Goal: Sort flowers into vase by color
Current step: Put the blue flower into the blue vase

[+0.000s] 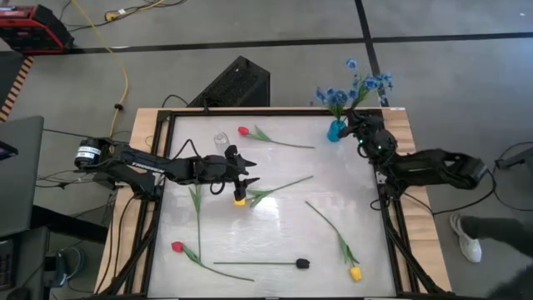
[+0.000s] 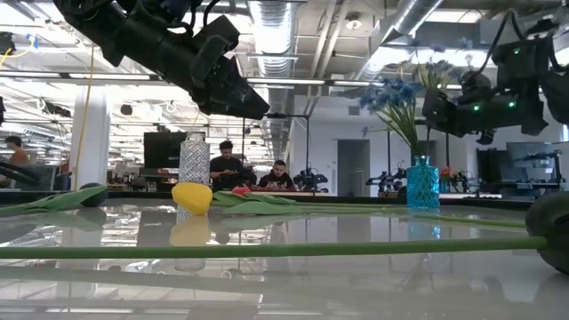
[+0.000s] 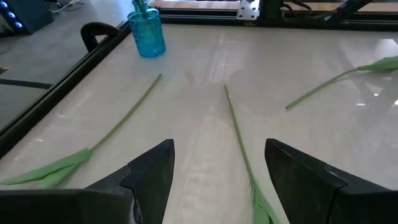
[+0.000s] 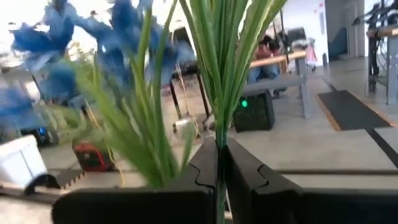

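Note:
My left gripper [image 1: 246,168] [image 3: 217,168] is open and hovers over the table's middle, just above a yellow tulip [image 1: 240,200] [image 2: 192,197] that lies flat. A bare green stem [image 3: 238,134] runs between its fingers on the table below, untouched. My right gripper [image 1: 354,125] [image 4: 221,155] is at the far right corner beside the blue vase [image 1: 336,131] [image 2: 422,182] and is shut on a blue sprig's stem. More blue sprigs [image 1: 358,87] stand in that vase. Two red tulips [image 1: 243,131] [image 1: 176,247], a second yellow tulip [image 1: 356,272] and the black-headed flower [image 1: 303,263] lie on the table. My right gripper pinches a thin green stem [image 4: 219,134] between its two shut fingers. The stem runs upright through them, with grassy leaves [image 4: 230,56] fanning out above. Blue blossoms [image 4: 118,50] show beside it. The gripper hides the stem's lower end, so I cannot tell whether it stands in the vase.
An empty clear glass vase [image 1: 221,140] [image 2: 194,164] stands near the far edge, just beyond my left gripper. A loose green stem with leaves [image 1: 197,208] lies under the left arm. A raised black frame [image 1: 158,208] rims the table. People sit in the room behind.

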You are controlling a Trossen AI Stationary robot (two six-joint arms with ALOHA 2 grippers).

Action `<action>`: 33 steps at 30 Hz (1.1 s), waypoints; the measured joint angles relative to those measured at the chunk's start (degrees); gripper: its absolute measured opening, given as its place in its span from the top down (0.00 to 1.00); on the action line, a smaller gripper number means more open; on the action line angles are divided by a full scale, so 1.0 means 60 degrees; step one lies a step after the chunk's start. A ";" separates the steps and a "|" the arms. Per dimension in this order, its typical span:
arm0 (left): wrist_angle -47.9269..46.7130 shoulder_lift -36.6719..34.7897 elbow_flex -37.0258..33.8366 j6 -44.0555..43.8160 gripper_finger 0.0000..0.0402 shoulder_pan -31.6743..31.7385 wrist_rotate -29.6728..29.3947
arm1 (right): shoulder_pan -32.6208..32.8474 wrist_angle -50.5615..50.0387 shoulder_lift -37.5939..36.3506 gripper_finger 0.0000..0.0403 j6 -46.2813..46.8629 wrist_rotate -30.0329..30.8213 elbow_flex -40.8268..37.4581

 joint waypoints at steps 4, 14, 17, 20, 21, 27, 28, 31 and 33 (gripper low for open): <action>-0.0004 0.0000 0.0000 0.0068 0.40 0.0000 0.0003 | 0.0000 0.0038 0.0168 0.90 -0.0064 -0.0012 0.0000; -0.0041 0.0000 0.0000 0.0122 0.40 0.0000 0.0004 | 0.0007 -0.0045 0.0188 0.90 -0.0262 -0.0545 -0.0004; -0.0040 0.0000 0.0000 0.0122 0.40 0.0000 0.0004 | 0.0007 -0.0129 0.0188 0.90 -0.0284 -0.0711 -0.0004; -0.0045 0.0000 0.0000 0.0118 0.40 0.0000 0.0007 | 0.0007 -0.0361 0.0188 0.88 -0.0293 -0.0721 -0.0004; -0.0058 0.0000 0.0000 0.0115 0.40 0.0000 0.0005 | 0.0007 -0.0447 0.0188 0.87 -0.0325 -0.0721 -0.0007; -0.0189 0.0000 0.0000 0.0108 0.40 0.0000 0.0007 | 0.0007 -0.0845 0.0184 0.77 -0.0470 -0.0721 -0.0007; -0.0189 0.0000 0.0000 0.0108 0.40 0.0000 0.0007 | 0.0007 -0.0888 0.0184 0.75 -0.0535 -0.0721 -0.0007; -0.0204 0.0000 0.0000 0.0060 0.40 0.0000 0.0007 | 0.0007 -0.1118 0.0155 0.68 -0.0736 -0.0721 -0.0007; -0.0238 0.0000 0.0000 0.0019 0.40 0.0000 0.0007 | 0.0007 -0.1348 0.0151 0.63 -0.0748 -0.0721 -0.0007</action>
